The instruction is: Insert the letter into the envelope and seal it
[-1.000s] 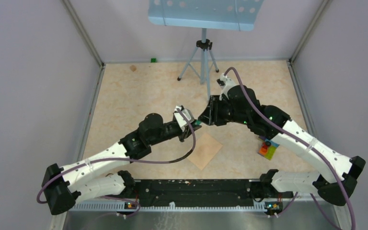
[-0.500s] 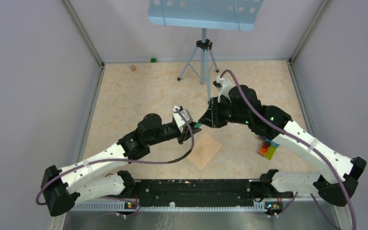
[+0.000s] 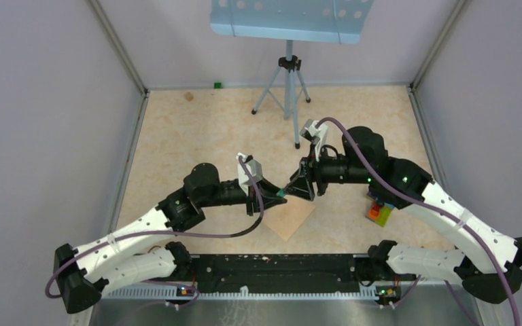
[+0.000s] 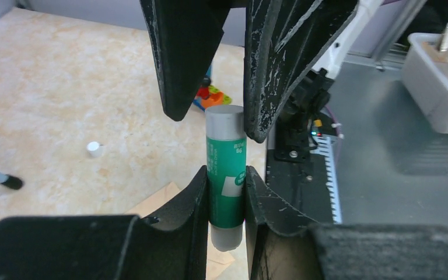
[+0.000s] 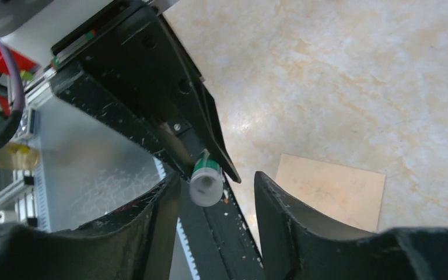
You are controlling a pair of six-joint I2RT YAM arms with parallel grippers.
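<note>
Beige marbled surface [image 3: 197,129] inside a grey-walled booth, with a music stand [image 3: 289,20] at the back. Both arms meet in mid-air over the near middle, right above the envelope [image 3: 291,216], which lies flat on the surface. No sign of the letter in any view. My guess is it's tucked inside already, but I can't confirm that.

Left gripper [image 4: 226,198] is pinching a green glue stick [image 4: 226,157] by its body, pointing it toward the other arm. Right gripper [image 5: 217,179] has its 2 fingers spread either side of the stick's grey end (the twist base, as far as I can tell). Its own camera shows a gap on both sides, so it isn't clamped on.

Setup makes sense to me: 1 arm steadies the tube so the other can grab the base and turn it to wind the glue. Reads like the sealing step, glue for the flap. Working right over the envelope keeps the travel short. Risk I see: small base, and a skewed grab could tilt the stick.
</note>
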